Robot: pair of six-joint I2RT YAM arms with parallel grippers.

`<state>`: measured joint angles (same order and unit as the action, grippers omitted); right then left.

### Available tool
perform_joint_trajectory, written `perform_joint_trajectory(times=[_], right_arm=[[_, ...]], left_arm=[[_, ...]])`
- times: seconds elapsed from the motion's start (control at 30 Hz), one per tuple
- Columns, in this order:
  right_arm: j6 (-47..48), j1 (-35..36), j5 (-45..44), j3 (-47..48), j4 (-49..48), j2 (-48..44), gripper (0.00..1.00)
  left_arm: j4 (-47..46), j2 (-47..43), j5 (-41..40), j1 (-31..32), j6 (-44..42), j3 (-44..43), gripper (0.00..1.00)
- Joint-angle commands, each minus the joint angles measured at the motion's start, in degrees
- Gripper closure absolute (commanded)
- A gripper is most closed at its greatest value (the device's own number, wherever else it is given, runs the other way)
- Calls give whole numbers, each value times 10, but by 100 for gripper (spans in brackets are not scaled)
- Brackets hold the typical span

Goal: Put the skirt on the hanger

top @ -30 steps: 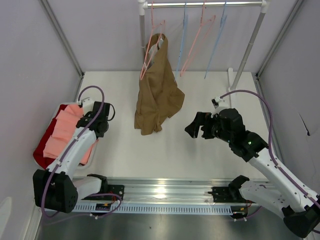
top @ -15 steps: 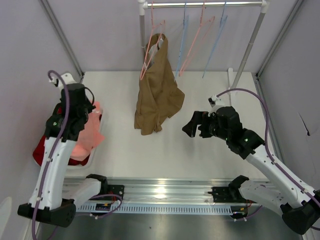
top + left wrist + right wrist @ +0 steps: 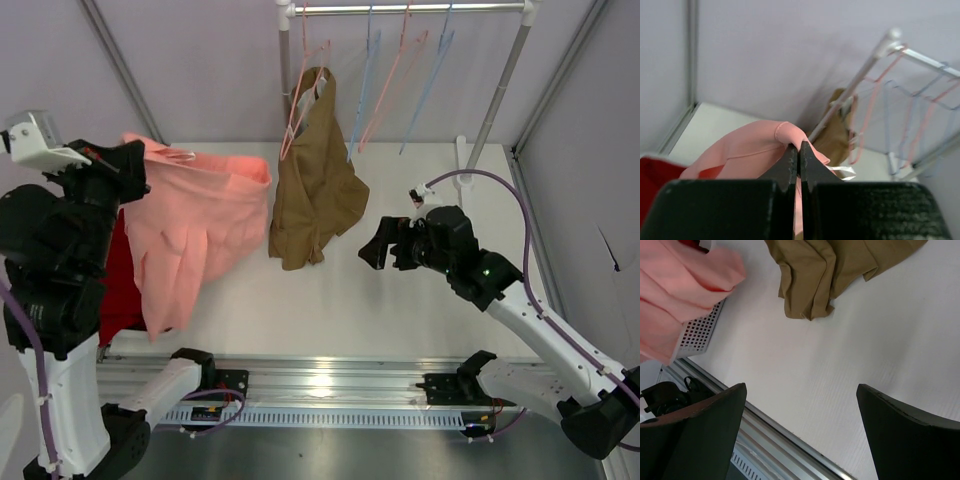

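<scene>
At the near left, our left fingers are pressed together on a top edge of the skirt. It hangs raised above the counter, salmon-pink and soft, its folds falling loose. A dark red cloth shows just left of it. At the right, our right fingers stand apart, holding nothing. Farther back, the brown garment hangs between the skirt and the pale-blue hanger, which hangs on the far rail among pink hangers.
</scene>
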<state>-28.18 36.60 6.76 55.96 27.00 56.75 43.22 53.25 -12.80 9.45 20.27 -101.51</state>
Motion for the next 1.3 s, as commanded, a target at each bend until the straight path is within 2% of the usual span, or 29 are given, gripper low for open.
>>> perform_joint_trajectory(times=[0.0, 0.13, 0.2, 0.27, 0.33, 0.4, 0.43, 0.47, 0.57, 0.67, 0.77, 0.97, 1.2, 1.27], right_arm=[[16, 5, -7, 23, -22, 0, 1], [16, 6, -8, 26, -27, 1, 1], [17, 7, -11, 30, -28, 0, 1], [23, 6, -20, 34, -25, -2, 1], [24, 7, -25, 41, -19, -5, 0], [25, 6, -32, 47, -18, -10, 1], [23, 6, -33, 49, -17, -12, 1], [17, 5, -32, 51, -20, -16, 0], [9, 4, -25, 66, -25, -19, 1], [-7, 2, -20, 85, -12, -16, 1], [-34, 2, -25, 86, 15, -27, 1], [-70, 1, -55, 48, 52, -66, 1], [-99, 1, -67, -60, 50, -88, 0], [-107, 0, -88, -104, 31, -86, 1]], left_arm=[[-109, 17, 119, -1, -26, -64, 100], [-129, 52, 264, -1, -8, -131, 100], [-157, 65, 308, 2, 11, -128, 100], [-170, 68, 320, 13, 29, -116, 100], [-187, 68, 309, 48, 28, -103, 100], [-188, 72, 282, 122, 15, -90, 100], [-188, 75, 269, 123, 9, -85, 100], [-188, 76, 231, 171, 2, -74, 100], [-208, 73, 180, 248, -15, -34, 100], [-248, 63, 135, 299, -11, 45, 100], [-277, 59, 97, 332, -9, 104, 100], [-344, 32, 74, 348, 35, 251, 100], [-387, -28, 61, 350, 125, 470, 100], [-391, -50, 54, 350, 141, 503, 100]])
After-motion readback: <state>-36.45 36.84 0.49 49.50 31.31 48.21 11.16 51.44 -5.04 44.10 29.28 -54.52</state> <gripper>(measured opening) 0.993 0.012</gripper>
